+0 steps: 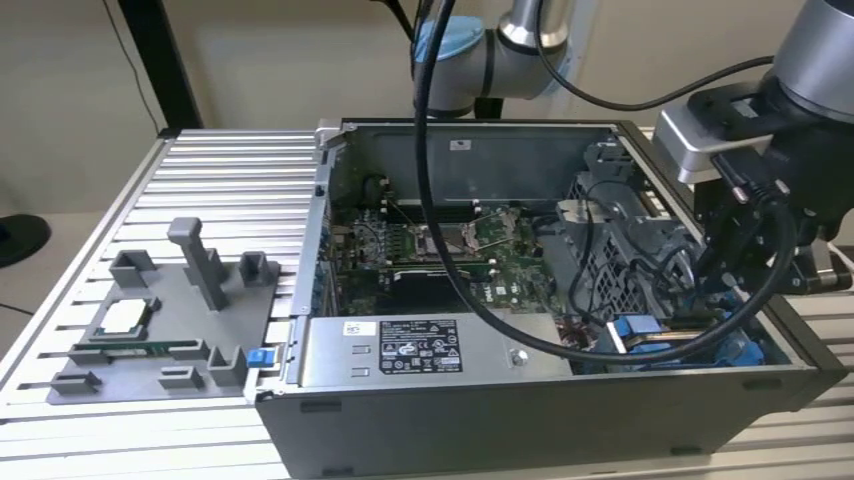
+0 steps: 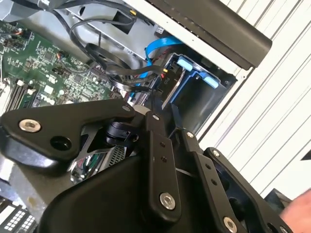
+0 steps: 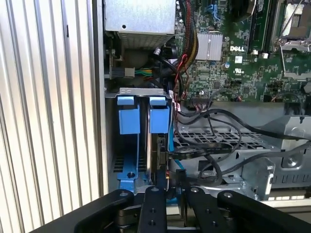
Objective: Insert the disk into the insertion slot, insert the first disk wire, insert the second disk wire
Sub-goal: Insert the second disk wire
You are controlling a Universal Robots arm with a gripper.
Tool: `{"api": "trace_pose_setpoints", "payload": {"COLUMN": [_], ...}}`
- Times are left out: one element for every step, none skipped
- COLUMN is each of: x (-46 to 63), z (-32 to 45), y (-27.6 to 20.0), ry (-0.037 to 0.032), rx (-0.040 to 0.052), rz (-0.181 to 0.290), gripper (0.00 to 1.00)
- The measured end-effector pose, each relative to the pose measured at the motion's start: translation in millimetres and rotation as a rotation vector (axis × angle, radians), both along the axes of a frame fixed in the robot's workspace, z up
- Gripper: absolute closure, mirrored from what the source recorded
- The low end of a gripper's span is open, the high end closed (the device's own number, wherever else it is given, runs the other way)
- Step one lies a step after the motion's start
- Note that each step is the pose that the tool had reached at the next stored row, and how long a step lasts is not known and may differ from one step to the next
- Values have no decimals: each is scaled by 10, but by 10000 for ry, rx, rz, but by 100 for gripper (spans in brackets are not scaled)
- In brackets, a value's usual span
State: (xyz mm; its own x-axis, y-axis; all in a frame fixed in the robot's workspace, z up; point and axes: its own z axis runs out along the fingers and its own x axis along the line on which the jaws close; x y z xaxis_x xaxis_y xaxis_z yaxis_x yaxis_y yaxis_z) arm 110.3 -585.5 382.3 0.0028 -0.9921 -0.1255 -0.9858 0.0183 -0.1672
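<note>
Gripper (image 3: 167,187) hung inside the computer case (image 1: 534,400), fingers open at a thin edge of the disk (image 3: 156,150) standing in the insertion slot (image 3: 129,121).

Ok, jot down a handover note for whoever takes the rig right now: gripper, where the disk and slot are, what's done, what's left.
Gripper: down inside the computer case, right at the insertion slot; fingers open.
Disk: appears to stand on edge in the slot by the blue clips, at the gripper's tip.
Done: disk looks inserted; full seating isn't confirmable.
Left: black cables lie over the grey cage beside the slot; whether either disk wire is plugged in can't be seen, so check both.
</note>
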Motion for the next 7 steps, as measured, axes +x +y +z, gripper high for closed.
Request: {"api": "trace_pose_setpoints", "payload": {"x": [0, 0, 0, 0, 0, 0, 0], "z": [1, 3, 3, 5, 7, 8, 9], "y": [0, 0, 0, 0, 0, 0, 0], "ry": [0, 0, 0, 0, 0, 0, 0], "rx": [0, -2, -1, -1, -1, -1, -1], "rz": [0, 0, 0, 0, 0, 0, 0], "gripper": [0, 0, 0, 0, 0, 0, 0]}}
